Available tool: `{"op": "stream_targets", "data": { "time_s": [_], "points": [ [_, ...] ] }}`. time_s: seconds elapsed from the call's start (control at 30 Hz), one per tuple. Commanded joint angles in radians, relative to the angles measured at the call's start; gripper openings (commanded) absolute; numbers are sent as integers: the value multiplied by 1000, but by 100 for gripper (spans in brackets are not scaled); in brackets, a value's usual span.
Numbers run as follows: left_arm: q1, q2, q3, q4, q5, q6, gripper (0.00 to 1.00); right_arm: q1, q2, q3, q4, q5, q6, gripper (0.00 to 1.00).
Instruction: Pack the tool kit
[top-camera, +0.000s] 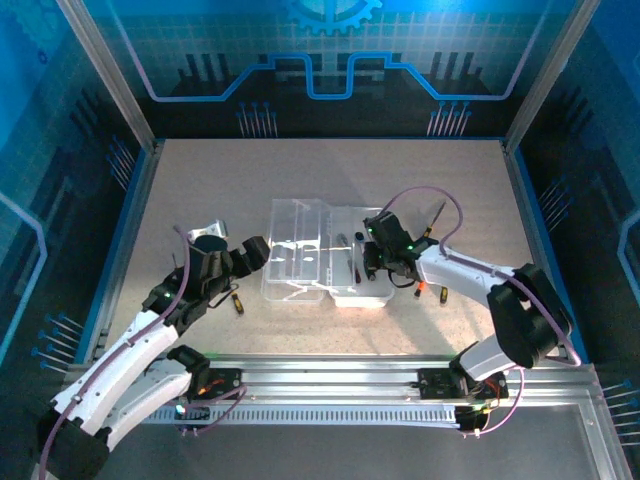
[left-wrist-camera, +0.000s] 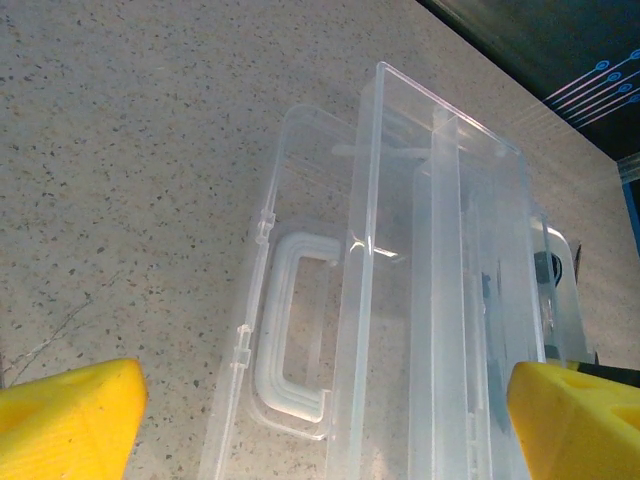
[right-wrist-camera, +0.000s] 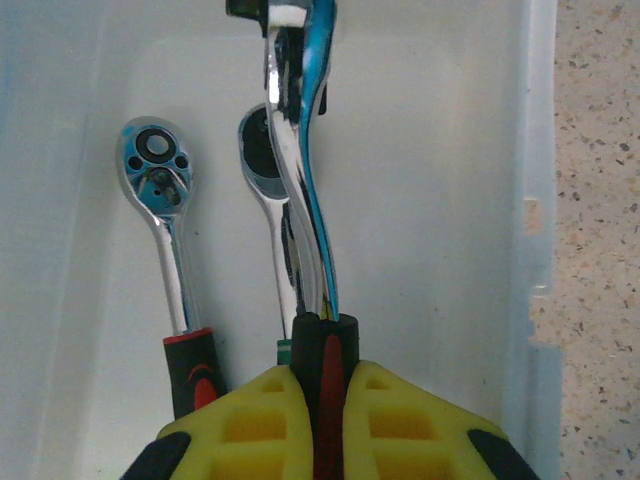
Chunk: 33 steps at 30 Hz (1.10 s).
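Right gripper (right-wrist-camera: 325, 405): clamped shut on a black-and-red-handled ratchet (right-wrist-camera: 300, 150), chrome head ahead of the fingers | right wrist view: two other ratchets (right-wrist-camera: 165, 220) lay beneath it in the clear case (right-wrist-camera: 530, 220) | left gripper (left-wrist-camera: 320, 420): wide open, holding nothing – case handle (left-wrist-camera: 290, 335) just ahead | top view: small screwdriver (top-camera: 237, 303) below left gripper | speckled table (top-camera: 200, 190) – blue-lit walls (top-camera: 320, 60)

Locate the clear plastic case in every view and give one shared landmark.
Top external: the case lies open at table centre, between the arms.
Left wrist: its lid and handle sit centre to right.
Right wrist: its pale floor spans most, wall at right.
Shared landmark: the speckled tabletop.
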Motion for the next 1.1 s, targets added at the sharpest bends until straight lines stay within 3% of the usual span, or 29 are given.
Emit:
{"op": "stream_targets", "data": {
  "time_s": [0.0, 0.53, 0.8, 1.07],
  "points": [
    [14, -18, -6, -36, 2, 2, 94, 7, 31, 26, -44, 89, 28, 1],
    [41, -86, 21, -109, 12, 27, 97, 6, 110, 51, -8, 76, 67, 9],
    [44, -82, 53, -126, 25, 27, 97, 10, 35, 72, -40, 80, 71, 26],
    [45, -78, 51, -128, 26, 22, 98, 16, -98, 76, -69, 103, 53, 30]
  ]
}}
